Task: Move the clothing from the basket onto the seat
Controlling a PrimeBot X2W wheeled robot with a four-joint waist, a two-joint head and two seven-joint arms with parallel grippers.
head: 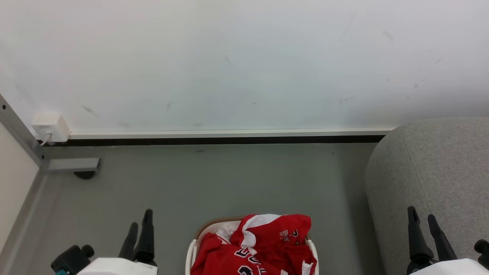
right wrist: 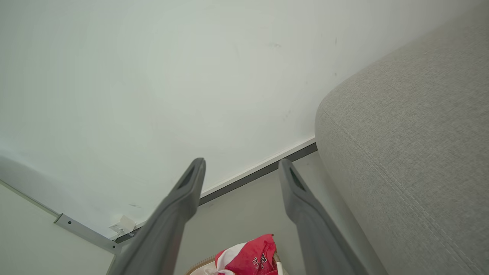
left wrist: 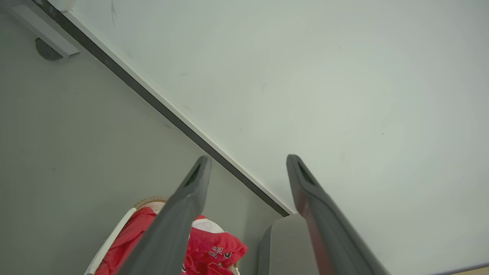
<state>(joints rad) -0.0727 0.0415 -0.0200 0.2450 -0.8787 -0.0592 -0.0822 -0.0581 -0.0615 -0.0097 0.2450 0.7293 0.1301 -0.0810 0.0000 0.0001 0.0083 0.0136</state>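
Some red clothing [head: 259, 248] fills the basket [head: 191, 250].

The head view's bottom edge cuts off the basket [head: 192, 248] and the clothing [head: 267, 244] heaped in it. Folds break its letters [head: 288, 233] past reading. The seat [head: 431, 172] runs off the right edge.

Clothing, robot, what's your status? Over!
Left tool open, empty. Right tool open, empty. Clothing heaped in basket, seat on its right. Nothing seen between them.
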